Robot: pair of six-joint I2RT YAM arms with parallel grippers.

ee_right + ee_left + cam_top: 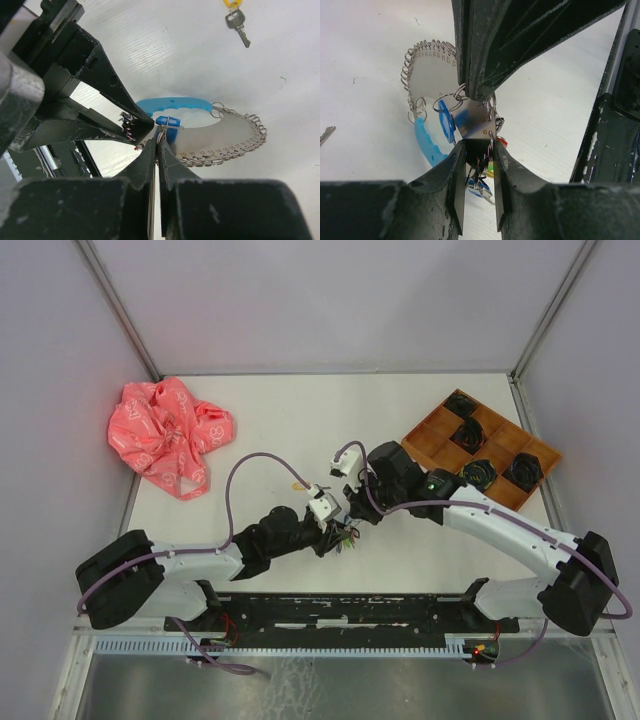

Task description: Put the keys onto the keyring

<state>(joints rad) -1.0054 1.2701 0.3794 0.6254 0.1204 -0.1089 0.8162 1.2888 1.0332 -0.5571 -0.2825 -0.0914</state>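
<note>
The keyring is a crescent metal plate (pixel 432 75) (pixel 235 135) with numbered holes, several small rings along its rim and a blue handle (pixel 427 142) (pixel 172 104). It hangs just above the table between both arms. My left gripper (pixel 338 530) (pixel 479 150) is shut on the plate's end, with coloured keys bunched between its fingers. My right gripper (pixel 355 512) (pixel 158 142) is shut on a small ring by a blue key tag (pixel 167 121) (pixel 446 120). A loose key with a yellow tag (pixel 237 22) (pixel 298 485) lies on the table beyond.
A crumpled pink bag (pixel 165 435) lies at the back left. A wooden compartment tray (pixel 432 430) holding black items sits at the back right. The black base rail (pixel 350 610) runs along the near edge. The loose key's tip (pixel 325 134) shows at the left of my left wrist view.
</note>
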